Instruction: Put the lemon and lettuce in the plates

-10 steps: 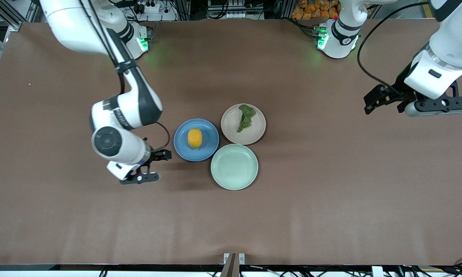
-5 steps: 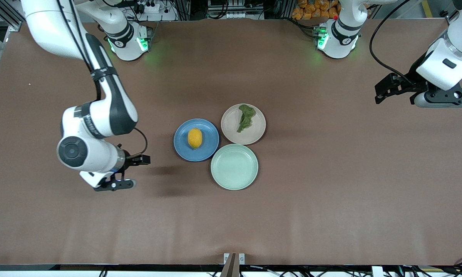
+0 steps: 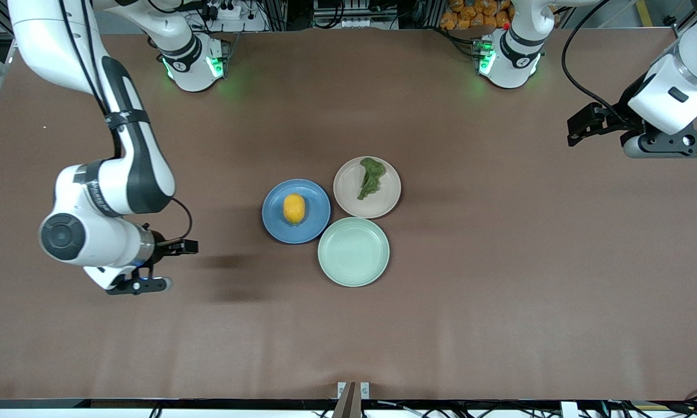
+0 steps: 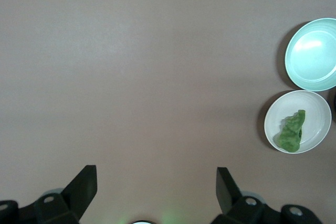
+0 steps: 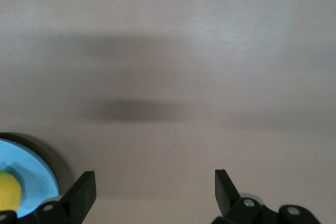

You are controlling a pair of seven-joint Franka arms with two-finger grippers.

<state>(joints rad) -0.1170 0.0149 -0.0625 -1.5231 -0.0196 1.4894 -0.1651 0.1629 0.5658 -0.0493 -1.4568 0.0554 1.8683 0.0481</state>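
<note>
Retreat marks this moment: the right gripper (image 3: 161, 266), jaws spread wide and empty, has drawn away from the blue plate (image 3: 296, 211) toward its own end of the counter (image 3: 499, 302), while the left gripper (image 3: 601, 125), jaws likewise open and empty, has pulled off toward its end. The lemon (image 3: 294, 208) rests on the blue plate, the lettuce (image 3: 370, 177) on the beige plate (image 3: 367, 187); the task looks finished.

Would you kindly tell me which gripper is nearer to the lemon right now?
The right gripper, open over bare table toward the right arm's end, is nearer to the lemon on the blue plate. The left gripper, also open, hangs at the left arm's end.
</note>
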